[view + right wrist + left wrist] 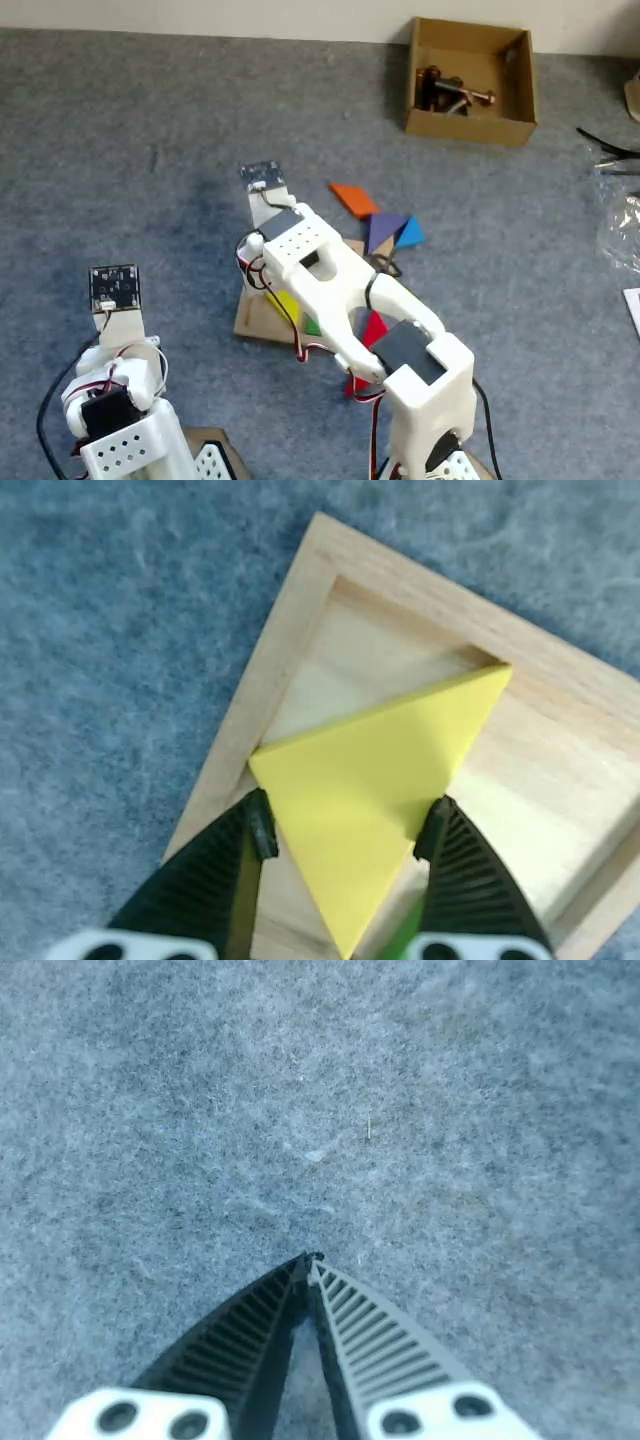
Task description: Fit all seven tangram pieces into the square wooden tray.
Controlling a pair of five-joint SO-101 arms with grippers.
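Where the right arm [330,290] hangs over the wooden tray [290,620], the right jaws are clamped on the yellow triangle [375,780], one finger against each of two edges. The triangle sits tilted above the tray's bare floor. One corner points at the tray's inner wall and another points back between the fingers. A green piece [398,938] peeks out from under the yellow triangle, close to one finger; in the high view it lies in the tray right beside the yellow.

A red piece [372,330] shows between the links of the right arm. It is partly hidden, so it cannot be told whether it lies inside the tray or on its rim.

Three pieces lie out on the grey felt-covered desk [150,150], beyond the tray's far corner. The orange piece [355,198] is farthest out. The purple triangle [381,230] is just beside it, and the blue triangle [410,233] touches the purple one.

The left arm [120,400] stands well apart from the tray, at the near left of the desk. The left jaws are together, tips meeting, over bare felt.

A cardboard box [470,128] holding coppery metal parts [450,92] sits at the far edge of the desk.
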